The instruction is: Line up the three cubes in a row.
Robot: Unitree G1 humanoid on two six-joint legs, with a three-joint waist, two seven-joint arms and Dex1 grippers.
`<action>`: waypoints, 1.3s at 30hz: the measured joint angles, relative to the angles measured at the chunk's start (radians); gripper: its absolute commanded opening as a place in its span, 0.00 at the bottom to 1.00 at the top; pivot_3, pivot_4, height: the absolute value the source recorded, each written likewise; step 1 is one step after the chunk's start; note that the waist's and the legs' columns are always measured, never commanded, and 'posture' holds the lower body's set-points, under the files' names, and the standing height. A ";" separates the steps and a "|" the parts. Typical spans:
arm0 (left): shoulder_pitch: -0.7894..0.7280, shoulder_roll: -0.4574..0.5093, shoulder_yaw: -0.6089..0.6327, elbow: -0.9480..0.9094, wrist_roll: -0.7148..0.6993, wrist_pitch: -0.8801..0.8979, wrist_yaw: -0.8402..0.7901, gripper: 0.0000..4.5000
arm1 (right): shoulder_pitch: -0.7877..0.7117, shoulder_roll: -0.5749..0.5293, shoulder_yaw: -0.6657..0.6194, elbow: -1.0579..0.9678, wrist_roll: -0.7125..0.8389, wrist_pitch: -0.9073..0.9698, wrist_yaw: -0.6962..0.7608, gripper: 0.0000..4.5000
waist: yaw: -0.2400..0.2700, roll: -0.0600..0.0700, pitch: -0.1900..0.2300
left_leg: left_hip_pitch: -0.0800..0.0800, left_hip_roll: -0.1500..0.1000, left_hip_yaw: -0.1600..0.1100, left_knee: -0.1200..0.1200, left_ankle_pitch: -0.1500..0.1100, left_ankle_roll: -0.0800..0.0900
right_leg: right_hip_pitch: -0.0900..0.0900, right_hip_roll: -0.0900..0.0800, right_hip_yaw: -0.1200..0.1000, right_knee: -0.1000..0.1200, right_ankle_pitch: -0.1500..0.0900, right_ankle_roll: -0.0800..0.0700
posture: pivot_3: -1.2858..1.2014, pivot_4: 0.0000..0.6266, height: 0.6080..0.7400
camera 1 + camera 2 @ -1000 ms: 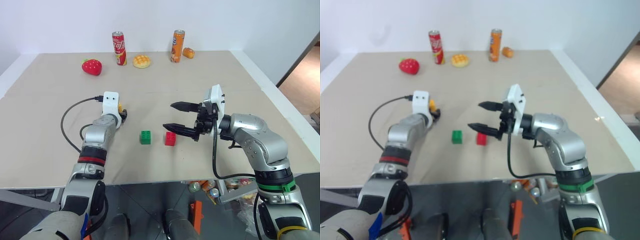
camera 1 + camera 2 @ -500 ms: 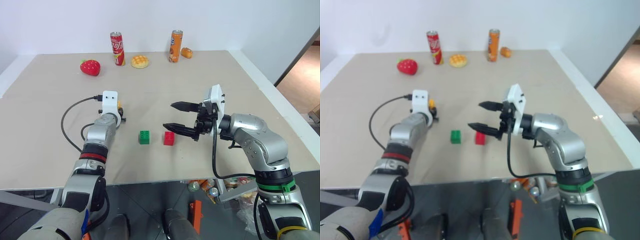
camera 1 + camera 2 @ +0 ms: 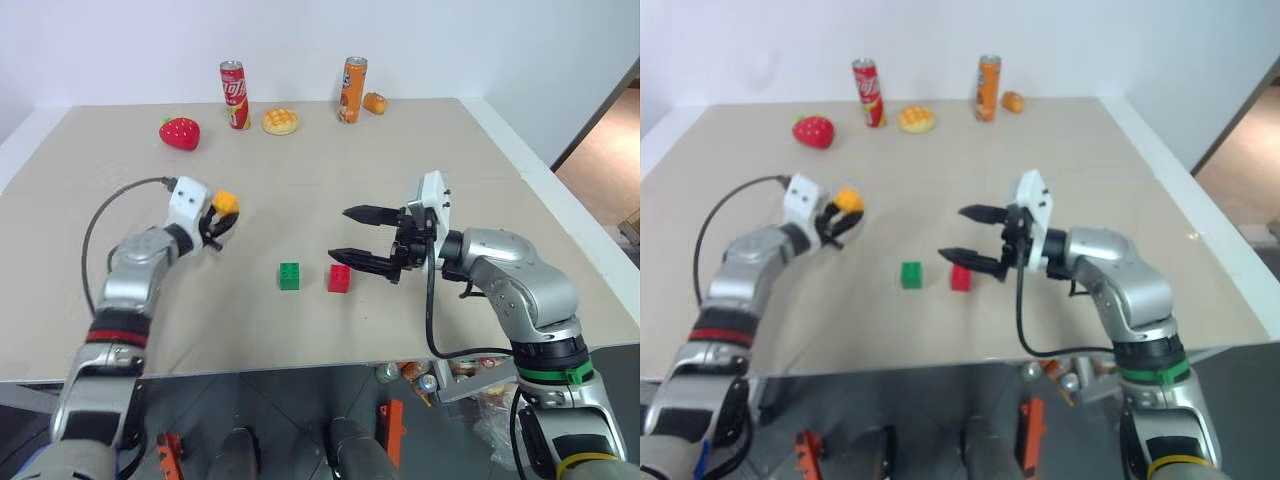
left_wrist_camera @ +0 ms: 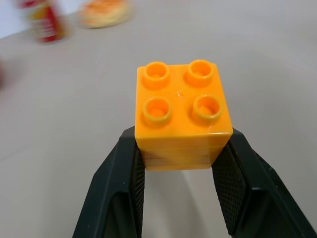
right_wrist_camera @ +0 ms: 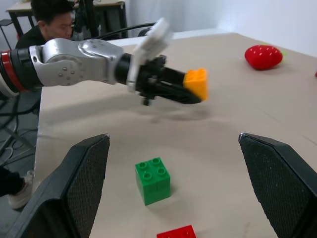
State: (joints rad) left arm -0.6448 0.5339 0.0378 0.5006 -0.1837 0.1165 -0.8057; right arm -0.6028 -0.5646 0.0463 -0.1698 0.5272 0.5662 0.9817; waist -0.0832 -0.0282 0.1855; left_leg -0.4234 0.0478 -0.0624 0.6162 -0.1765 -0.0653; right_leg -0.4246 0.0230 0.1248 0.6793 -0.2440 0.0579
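My left gripper (image 3: 222,212) is shut on the yellow-orange cube (image 3: 226,203) and holds it a little above the table, left of the other two cubes. In the left wrist view the studded cube (image 4: 181,114) sits studs-up between both black fingers (image 4: 119,183). On the table the green cube (image 3: 289,276) and the red cube (image 3: 339,278) stand side by side with a small gap. My right gripper (image 3: 340,232) hangs open just right of the red cube, fingers pointing left, with nothing between them.
Along the table's far edge stand a red can (image 3: 234,94) and an orange can (image 3: 353,90), with a round bun (image 3: 281,121), a small bread roll (image 3: 376,103) and a toy strawberry (image 3: 180,132). A person (image 5: 47,22) sits beyond the table's left side.
My left gripper closed on the yellow-orange cube, lifted it off the table and swung left, turning to point right. The right arm and the green and red cubes stayed put.
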 measured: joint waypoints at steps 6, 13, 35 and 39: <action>0.033 0.108 0.008 0.061 -0.060 -0.061 -0.293 0.30 | 0.002 -0.018 -0.001 0.000 0.000 0.001 0.019 0.97 | 0.010 0.000 0.000 | -0.001 0.000 0.000 0.002 0.000 0.000 | 0.001 0.000 -0.001 0.000 0.000 -0.001 | 0.52 0.24 1.00; -0.004 0.079 -0.014 0.085 -0.054 -0.118 -0.368 0.30 | 0.002 -0.018 -0.001 0.000 0.000 0.001 0.019 0.97 | 0.008 0.000 0.000 | -0.001 0.000 0.001 0.002 0.000 0.000 | 0.000 -0.001 -0.001 0.000 0.000 0.000 | 0.52 0.24 1.00; -0.161 0.038 -0.100 0.383 0.026 -0.372 -0.602 0.30 | 0.020 -0.027 -0.002 -0.033 0.008 0.026 0.011 0.97 | 0.005 0.000 0.000 | -0.001 0.000 0.001 0.002 0.000 0.001 | 0.000 -0.001 0.000 0.001 0.000 0.000 | 0.52 0.24 1.00; -0.170 0.029 -0.100 0.398 0.025 -0.372 -0.646 0.30 | 0.035 -0.035 -0.007 -0.042 0.010 0.031 -0.001 0.97 | 0.004 0.000 0.000 | -0.001 0.000 0.001 0.002 0.000 0.001 | 0.000 0.000 0.000 0.001 0.000 0.000 | 0.52 0.24 1.00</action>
State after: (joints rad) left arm -0.8147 0.5625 -0.0621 0.8983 -0.1583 -0.2557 -1.4515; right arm -0.5681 -0.5996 0.0398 -0.2122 0.5376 0.5975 0.9810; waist -0.0793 -0.0281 0.1856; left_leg -0.4245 0.0481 -0.0616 0.6179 -0.1764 -0.0646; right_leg -0.4248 0.0225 0.1243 0.6801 -0.2445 0.0575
